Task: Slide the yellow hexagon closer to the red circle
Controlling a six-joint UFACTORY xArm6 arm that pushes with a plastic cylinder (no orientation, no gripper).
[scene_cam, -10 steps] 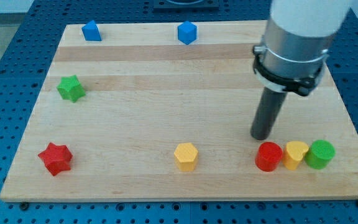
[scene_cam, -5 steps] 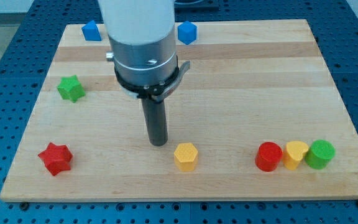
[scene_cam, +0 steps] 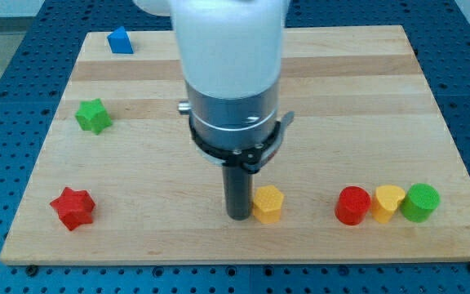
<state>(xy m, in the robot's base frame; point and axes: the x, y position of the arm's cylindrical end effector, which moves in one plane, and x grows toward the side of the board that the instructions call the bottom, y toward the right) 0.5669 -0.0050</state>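
Note:
The yellow hexagon [scene_cam: 268, 204] lies near the view's bottom edge of the wooden board [scene_cam: 137, 163], a little right of centre. My tip [scene_cam: 237, 216] stands right against its left side. The red circle [scene_cam: 353, 205] lies further to the view's right in the same row, with a gap between it and the hexagon. The arm's white and grey body hides the top middle of the board.
A yellow block [scene_cam: 387, 202] touches the red circle's right side, and a green circle [scene_cam: 420, 202] follows it. A red star [scene_cam: 73, 207] is at bottom left, a green star [scene_cam: 93, 116] at left, a blue block [scene_cam: 120, 40] at top left.
My tip swept from beside the red circle leftward past the hexagon, then came back right against its left side. The yellow hexagon has slid a little right, toward the red circle.

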